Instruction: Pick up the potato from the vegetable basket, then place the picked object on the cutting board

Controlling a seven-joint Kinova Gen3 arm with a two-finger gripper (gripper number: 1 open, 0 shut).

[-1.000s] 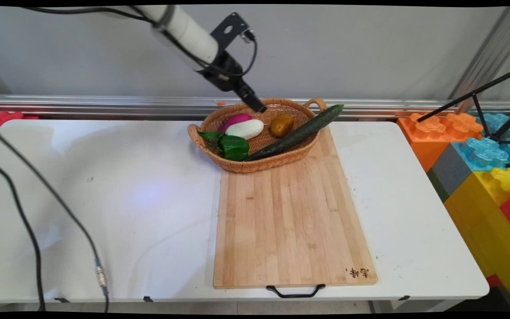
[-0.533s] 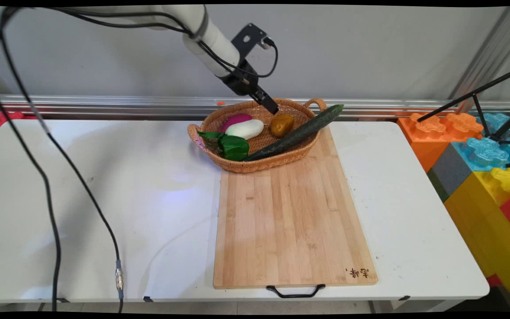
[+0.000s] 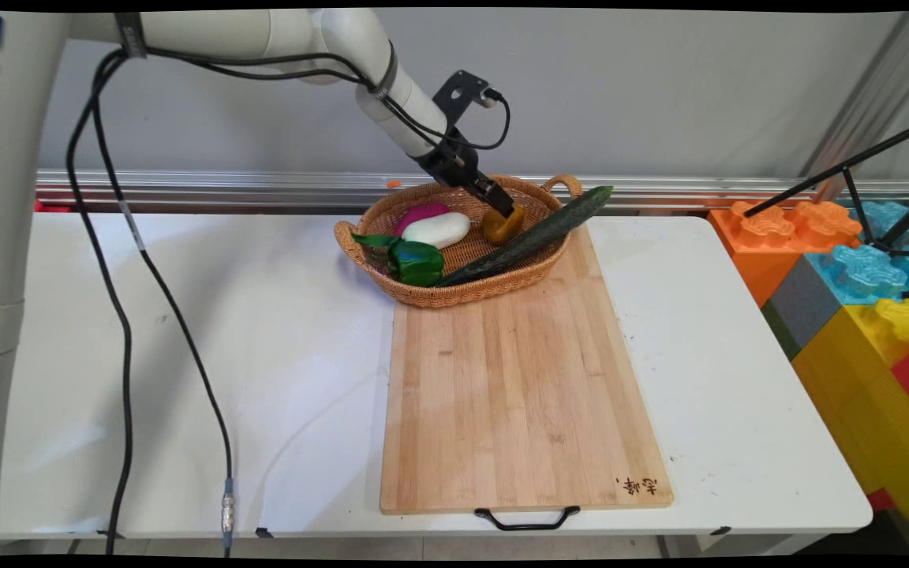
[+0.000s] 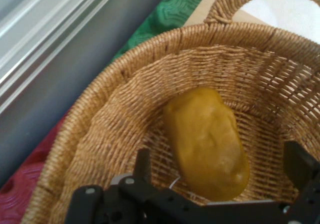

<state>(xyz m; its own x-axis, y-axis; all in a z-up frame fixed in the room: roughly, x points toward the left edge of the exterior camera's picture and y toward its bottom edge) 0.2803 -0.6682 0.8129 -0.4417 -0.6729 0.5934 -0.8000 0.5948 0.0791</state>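
Pincer: the black pincer (image 3: 506, 211) is reaching down into the wicker basket (image 3: 454, 292) from the upper left, its tip sitting right at the top of the brownish-yellow potato (image 3: 499, 227). In the hand view the pincer (image 4: 220, 166) is standing apart, one finger (image 4: 142, 164) showing on one side of the potato (image 4: 207, 141) and the other on the far side, neither plainly touching it.

Potato: it is lying on the basket's woven floor, near the back wall (image 4: 100, 129), tilted lengthwise between the two fingers.

Basket contents: a long dark green cucumber (image 3: 529, 237) is leaning across the basket just beside the potato, its end sticking out over the rim below the handle (image 3: 563, 183). A white vegetable (image 3: 437, 229) and a magenta one (image 3: 419, 214) are resting side by side in the basket's left part, with a green pepper (image 3: 415, 262) lying in front of them.

Board: the wooden cutting board (image 3: 518, 394) is lying on the white desk (image 3: 186, 355), the basket sitting across its far end, a black handle (image 3: 527, 519) hanging over the desk's near edge.

Surroundings: large coloured building blocks (image 3: 857, 300) are standing stacked to the right of the desk.
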